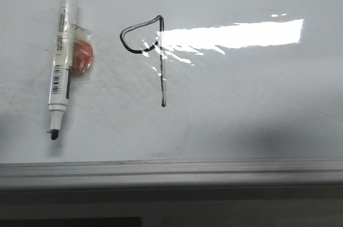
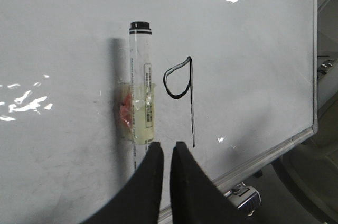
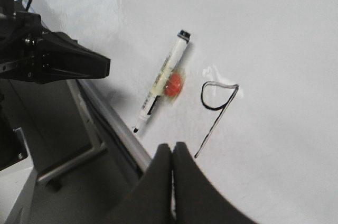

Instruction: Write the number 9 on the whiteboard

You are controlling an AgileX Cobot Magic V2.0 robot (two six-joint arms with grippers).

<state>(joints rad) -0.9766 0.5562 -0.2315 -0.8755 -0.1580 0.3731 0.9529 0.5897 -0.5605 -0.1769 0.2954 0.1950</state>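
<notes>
The number 9 (image 1: 162,77) is drawn in thin black line at the middle of the whiteboard (image 1: 257,104), a flattened loop joined to a straight stem. It also shows in the left wrist view as the 9 (image 2: 191,102) and in the right wrist view as the 9 (image 3: 215,123). A white marker (image 1: 64,50) lies uncapped on the board left of it, tip toward the near edge, with a red piece (image 1: 83,57) taped on. My left gripper (image 2: 168,145) hovers near the marker's (image 2: 141,76) tip end, shut to a thin slit and holding nothing. My right gripper (image 3: 172,146) is shut and empty, over the board's near edge.
A grey metal edge strip (image 1: 171,171) runs along the board's near side. A bright glare patch (image 1: 236,34) lies right of the 9. The left arm's black body (image 3: 53,63) shows beyond the board edge in the right wrist view. No gripper appears in the front view.
</notes>
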